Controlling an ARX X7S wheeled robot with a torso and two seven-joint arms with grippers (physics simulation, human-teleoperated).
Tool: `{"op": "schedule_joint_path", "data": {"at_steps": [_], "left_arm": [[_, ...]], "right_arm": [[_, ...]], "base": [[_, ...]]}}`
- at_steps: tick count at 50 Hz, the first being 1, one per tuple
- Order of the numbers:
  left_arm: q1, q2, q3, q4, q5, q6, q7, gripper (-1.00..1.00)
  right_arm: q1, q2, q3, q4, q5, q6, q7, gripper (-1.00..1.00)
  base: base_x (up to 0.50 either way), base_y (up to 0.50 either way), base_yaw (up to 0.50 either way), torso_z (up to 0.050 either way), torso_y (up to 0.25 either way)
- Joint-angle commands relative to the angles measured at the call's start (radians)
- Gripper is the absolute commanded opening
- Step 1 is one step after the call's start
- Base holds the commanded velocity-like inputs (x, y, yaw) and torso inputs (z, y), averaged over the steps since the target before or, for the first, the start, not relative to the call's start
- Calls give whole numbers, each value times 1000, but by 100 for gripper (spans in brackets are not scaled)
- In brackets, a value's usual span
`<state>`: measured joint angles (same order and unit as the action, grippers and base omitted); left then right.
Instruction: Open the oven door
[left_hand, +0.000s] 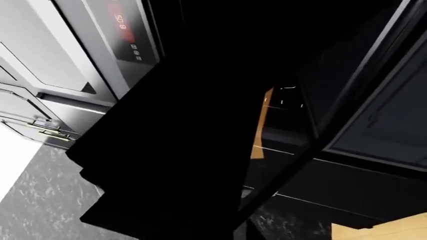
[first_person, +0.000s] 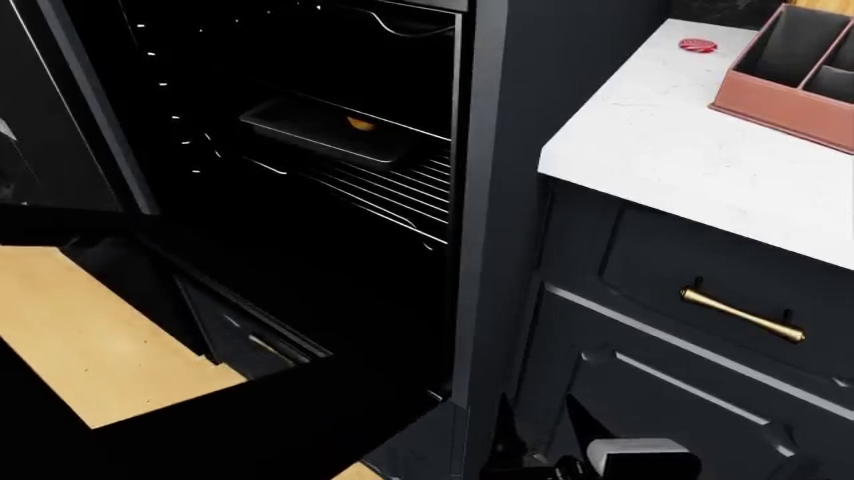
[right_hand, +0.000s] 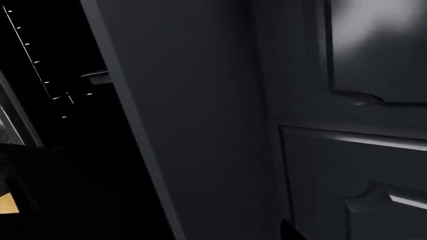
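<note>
The oven door (first_person: 200, 420) is a glossy black panel swung down and out, lying nearly flat across the lower left of the head view. It leaves the dark oven cavity (first_person: 307, 220) exposed. In the left wrist view the door (left_hand: 173, 150) fills the middle as a black mass, and my left gripper cannot be made out against it. At the bottom of the head view, my right gripper (first_person: 550, 432) shows as dark fingers in front of the navy cabinet, right of the oven. Only one dark fingertip (right_hand: 288, 231) shows in the right wrist view, so its state is unclear.
Inside the oven a metal tray (first_person: 327, 130) holding something orange (first_person: 360, 124) rests on wire racks (first_person: 394, 190). The control panel (left_hand: 127, 30) shows red digits. To the right are a white countertop (first_person: 667, 150), a pink organiser box (first_person: 787, 95) and a navy drawer with a brass handle (first_person: 741, 312).
</note>
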<state>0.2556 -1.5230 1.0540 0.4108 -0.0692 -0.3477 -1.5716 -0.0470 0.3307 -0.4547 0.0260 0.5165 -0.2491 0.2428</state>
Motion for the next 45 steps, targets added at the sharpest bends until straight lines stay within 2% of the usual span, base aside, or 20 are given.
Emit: {"op": "schedule_joint_path", "data": {"at_steps": [1,11,35,45], "left_arm": [[529,107,29,45,46,151,1,-100],[515,148,66,-32,54,207,5,-100],[490,239,164,-71,42,198,20,-100],[491,319,194,-194,32,293,35,-100]], "right_arm": [[1,0,-7,-3,-3,3,1,100],[7,-2,-12,1,-4,6,0,100],[15,-10,-19,34,1,-9,-15,100],[22,-11,-22,41,0,-5,-13,100]], "base": [[0,0,0,0,0],[0,-3,-1,0,0],[-3,-2,3,0,0],[-6,-4,8,0,0]]}}
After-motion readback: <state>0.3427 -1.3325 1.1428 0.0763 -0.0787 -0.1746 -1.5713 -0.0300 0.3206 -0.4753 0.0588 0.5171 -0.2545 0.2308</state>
